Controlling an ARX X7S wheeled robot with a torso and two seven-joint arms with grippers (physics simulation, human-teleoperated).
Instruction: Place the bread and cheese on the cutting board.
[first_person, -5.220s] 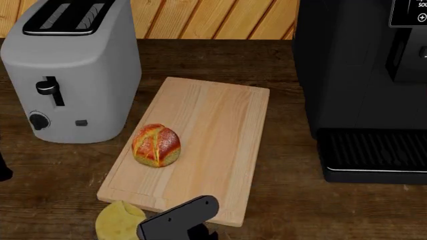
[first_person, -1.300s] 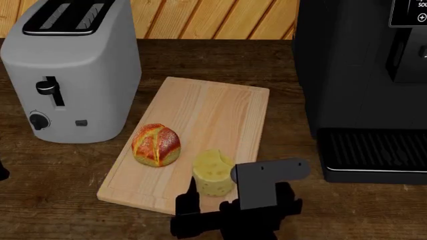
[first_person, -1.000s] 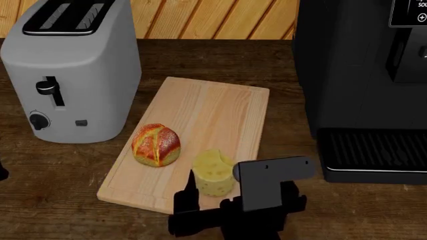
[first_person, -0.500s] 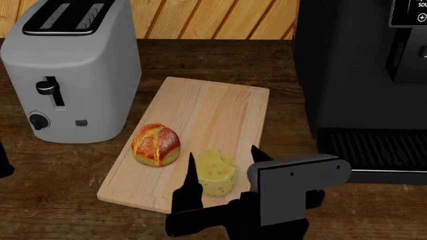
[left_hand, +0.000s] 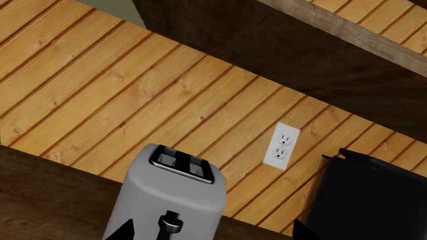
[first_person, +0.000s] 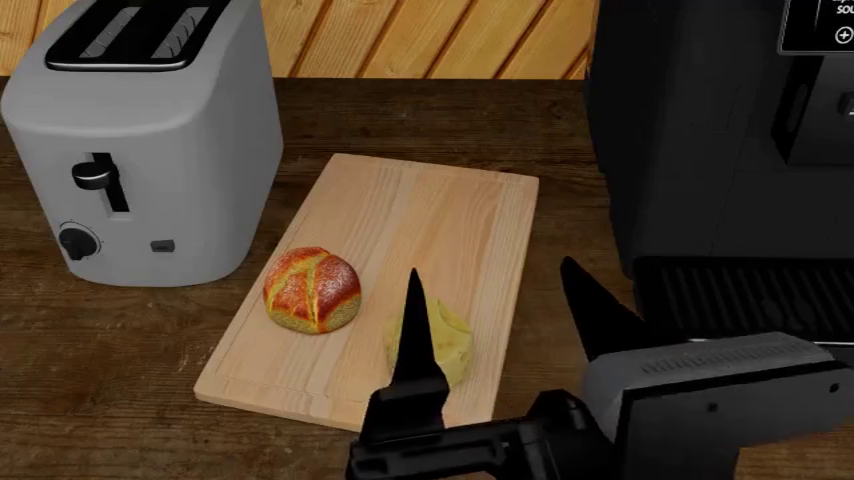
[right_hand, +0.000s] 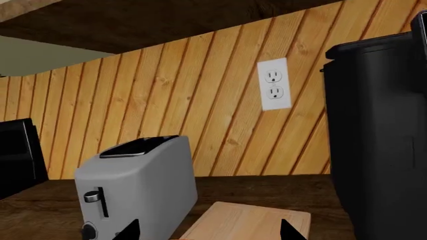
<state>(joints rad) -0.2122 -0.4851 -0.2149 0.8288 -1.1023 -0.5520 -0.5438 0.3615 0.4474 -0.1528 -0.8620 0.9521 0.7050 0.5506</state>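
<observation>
Bread (first_person: 314, 291) and cheese (first_person: 447, 345) are seen side by side on the cutting board (first_person: 441, 215); the right gripper (first_person: 501, 300) is spread, empty, above the cheese.

1. A light wooden cutting board (first_person: 441, 215) is seen lying on a dark wooden table (first_person: 120, 400).
2. The bread (first_person: 314, 290) and the cheese (first_person: 447, 345) are found resting on the board, close together.
3. The right gripper (first_person: 501, 300) is held with jaws parted; one finger (first_person: 414, 340) partly hides the cheese.
4. A grey toaster (first_person: 140, 140) and a black coffee machine (first_person: 727, 150) are placed either side of the board.
</observation>
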